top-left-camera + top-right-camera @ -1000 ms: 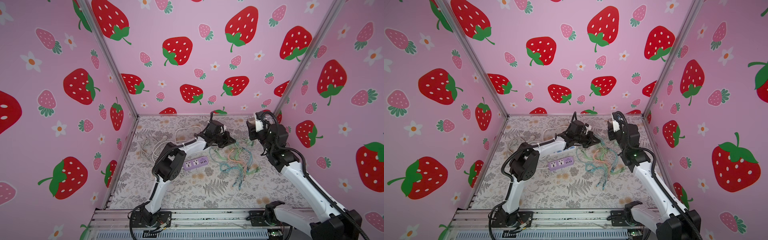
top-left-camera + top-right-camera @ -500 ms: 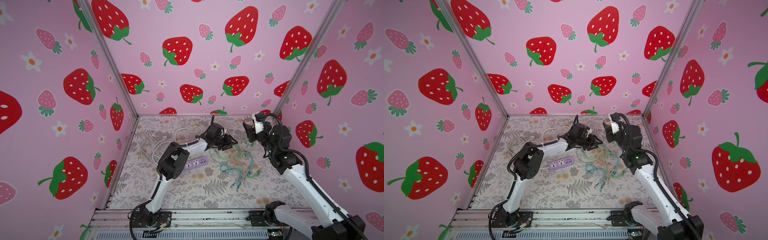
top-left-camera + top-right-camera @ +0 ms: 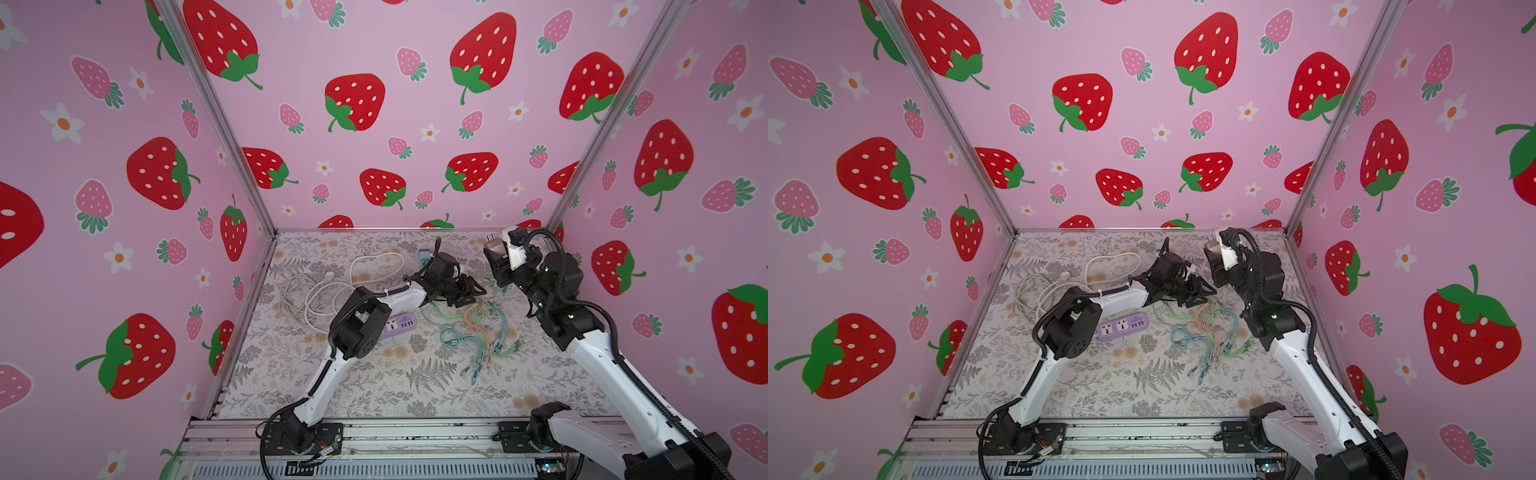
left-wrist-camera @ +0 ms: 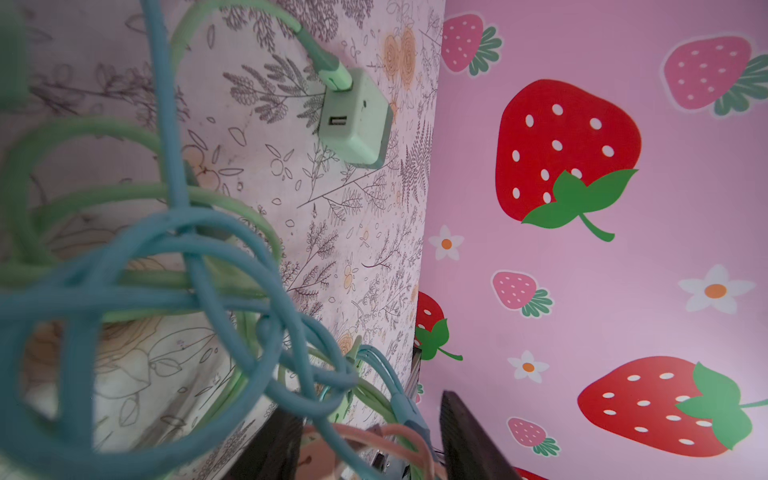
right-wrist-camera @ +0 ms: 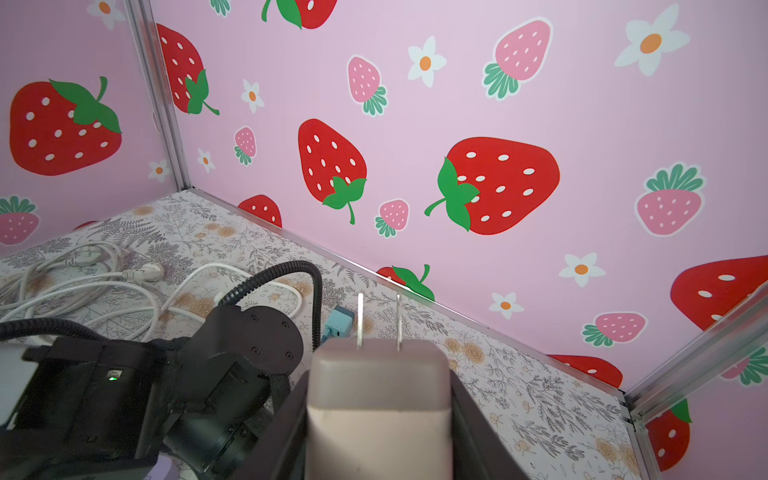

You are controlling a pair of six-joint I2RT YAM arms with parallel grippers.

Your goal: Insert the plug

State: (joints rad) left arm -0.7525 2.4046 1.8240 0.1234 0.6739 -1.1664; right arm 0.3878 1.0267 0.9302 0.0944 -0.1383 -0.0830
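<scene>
TECH A: As seen in both top views, position of the plug (image 3: 493,249)?

TECH B: Raised over the far right of the counter (image 3: 374,388), well apart from the surface. Pinched on two opposite sides by the right gripper (image 5: 379,432). Pale, blocky body, with two flat prongs pointing up and toward the far wall.

TECH A: State of the left gripper (image 3: 1205,294)?

TECH B: Low over the far middle of the counter, at the far edge of the cable tangle (image 3: 1204,332). Both fingers (image 4: 469,444) spread apart, with peach and blue cables running through the gap. Contact with either cable: cannot tell.

TECH A: Location of the power strip (image 3: 1122,326)?

TECH B: Flat on the counter, purple, sockets facing up. Near and left of the left gripper, just beside the elbow of the left arm. Left of the cable tangle and well apart from the plug.

TECH A: Other items?

TECH B: White cord (image 3: 332,286) looped at the far left. Blue adapter (image 5: 338,322) on the counter near the far wall, beyond the wrist of the left arm. Green adapter (image 4: 355,120) lying on the counter with a green cable attached, near the foot of a wall.
</scene>
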